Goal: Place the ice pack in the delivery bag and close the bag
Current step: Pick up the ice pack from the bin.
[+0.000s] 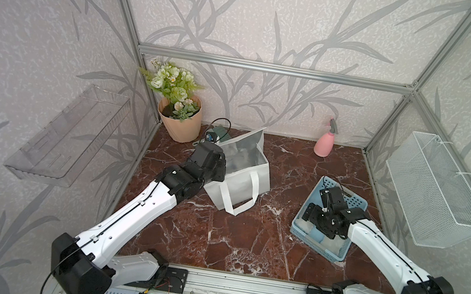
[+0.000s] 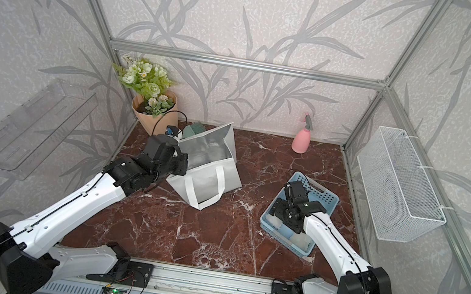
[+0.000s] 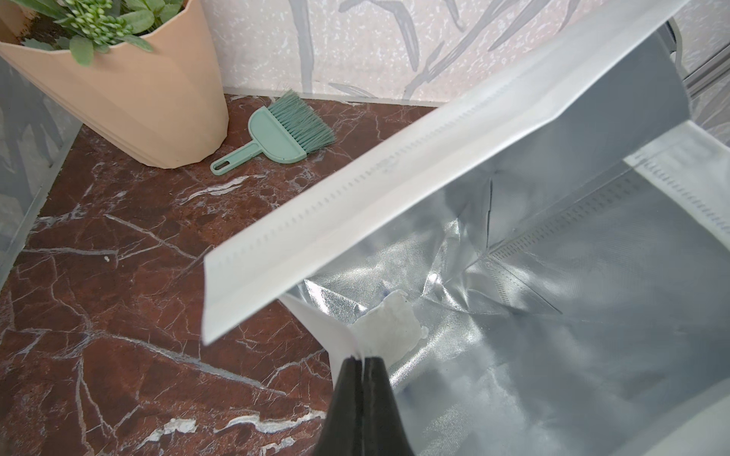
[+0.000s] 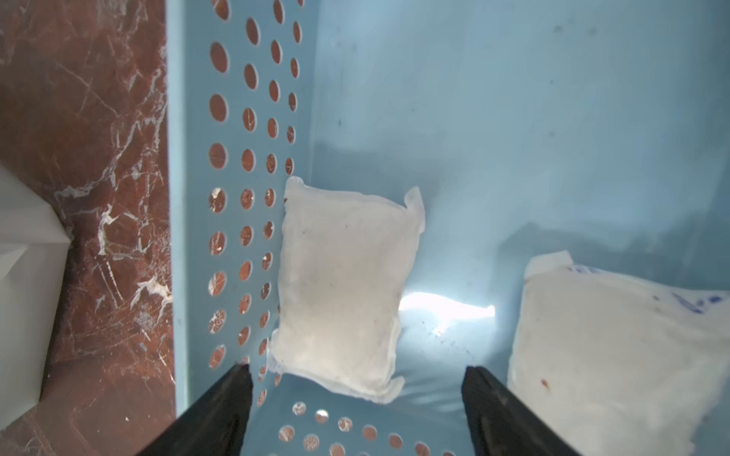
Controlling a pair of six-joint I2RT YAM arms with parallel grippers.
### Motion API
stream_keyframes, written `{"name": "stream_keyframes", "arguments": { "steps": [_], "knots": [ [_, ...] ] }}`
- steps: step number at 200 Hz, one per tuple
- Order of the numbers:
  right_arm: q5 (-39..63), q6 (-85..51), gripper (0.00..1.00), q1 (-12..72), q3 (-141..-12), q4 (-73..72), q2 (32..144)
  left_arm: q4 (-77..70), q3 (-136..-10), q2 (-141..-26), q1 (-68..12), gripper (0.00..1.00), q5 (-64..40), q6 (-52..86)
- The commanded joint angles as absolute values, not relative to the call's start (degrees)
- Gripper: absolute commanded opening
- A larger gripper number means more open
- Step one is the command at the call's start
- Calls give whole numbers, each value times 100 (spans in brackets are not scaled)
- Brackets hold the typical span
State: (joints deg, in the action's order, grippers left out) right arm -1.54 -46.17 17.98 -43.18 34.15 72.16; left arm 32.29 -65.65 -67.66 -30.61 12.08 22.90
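We see the bag (image 1: 241,184) standing open on the desk (image 1: 244,245), left of the middle. Its flap is raised toward the back wall and its foil lining shows. The left fingers (image 3: 360,365) are pressed together on a fold of white fabric at the bag's rim. In both top views the left wrist sits against the bag's left side. On the foil floor inside, just ahead of those fingers, lies a white lump (image 3: 389,327) that looks like a pack, though we cannot be sure.

The ice pack (image 4: 343,284) lies flat in the blue tray (image 4: 513,98), against its perforated wall. The right fingers (image 4: 357,371) are spread wide and hold nothing. They hang low in the tray, one tip by the wall and one on the far side of the pack's near end. We cannot tell whether either tip touches it. A second pack (image 4: 612,355), with blue print, lies beside it but apart from it. In both top views the tray sits on the right of the desk, well apart from the bag.

By the back wall stand a plant pot (image 1: 181,128) and a pink bottle (image 1: 324,144). A green brush (image 3: 276,134) lies just beside the pot.
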Motion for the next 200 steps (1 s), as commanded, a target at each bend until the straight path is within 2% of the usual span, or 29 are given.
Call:
{"name": "stream_keyframes", "arguments": {
  "steps": [1, 36, 100, 115, 136, 155, 167, 181, 192, 200],
  "knots": [
    [-152, -4907, 88, 1743, -4382, 2867, 7585, 3354, -6710, -6794, -3047, 1, 1054, 2176],
    [-79, -4986, 91, 1635, -4560, 2766, 8361, 3414, -6747, -6804, -3051, 1, 1059, 2182],
    [-112, -5035, 89, 1617, -4726, 2870, 9162, 3394, -6738, -6801, -3045, 1, 1021, 2219],
    [-49, -5027, 82, 1616, -4740, 2886, 9278, 3386, -6733, -6803, -3049, 1, 1014, 2196],
    [-103, -5008, 60, 1617, -4633, 2841, 9140, 3401, -6726, -6809, -3053, 1, 1028, 2120],
    [-174, -4960, 59, 1617, -4605, 2986, 8861, 3420, -6735, -6820, -3046, 1, 1033, 2054],
    [-231, -4906, 53, 1609, -4616, 3096, 8653, 3410, -6738, -6835, -3041, 1, 1031, 2037],
    [-330, -4854, 51, 1606, -4615, 3233, 8330, 3401, -6736, -6847, -3047, 1, 1012, 2030],
    [-385, -4781, 43, 1579, -4638, 3351, 8043, 3401, -6748, -6877, -3046, 1, 986, 2011],
    [-442, -4720, 41, 1567, -4665, 3453, 7815, 3402, -6752, -6896, -3050, 1, 960, 1980]
  ]
}}
